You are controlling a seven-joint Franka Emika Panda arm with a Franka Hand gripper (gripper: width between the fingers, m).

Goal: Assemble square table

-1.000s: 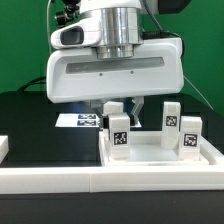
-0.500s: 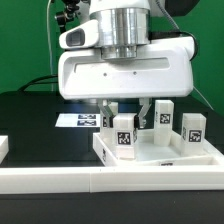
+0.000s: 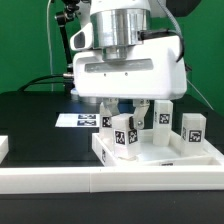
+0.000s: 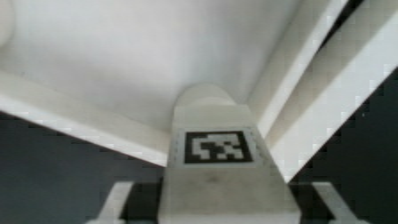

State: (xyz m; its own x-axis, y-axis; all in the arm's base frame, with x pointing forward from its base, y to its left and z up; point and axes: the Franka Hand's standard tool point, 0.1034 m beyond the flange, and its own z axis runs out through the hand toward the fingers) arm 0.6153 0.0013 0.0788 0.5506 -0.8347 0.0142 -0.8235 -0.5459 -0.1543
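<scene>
The square table top [image 3: 150, 166] is a white rimmed tray near the front of the black table. Several short white tagged legs stand upright in it. My gripper [image 3: 126, 112] hangs over the front left leg [image 3: 124, 135], with a finger on each side of it. In the wrist view the gripper [image 4: 222, 205] is shut on this leg [image 4: 217, 120], whose tag faces the camera. Each finger [image 4: 128, 200] has its dark pad against the leg's side. The tray's white inner face and rim [image 4: 107, 60] fill the view behind. Two more legs [image 3: 161, 116] [image 3: 191, 131] stand towards the exterior view's right.
The marker board [image 3: 75, 120] lies flat behind the tray on the exterior view's left. A long white rail [image 3: 100, 186] runs along the front edge. A small white piece [image 3: 3, 148] sits at the exterior view's far left. A green wall stands behind.
The hand has turned about its vertical axis over the front left leg and shifted slightly towards the exterior view's right. The tray has shifted a little.
</scene>
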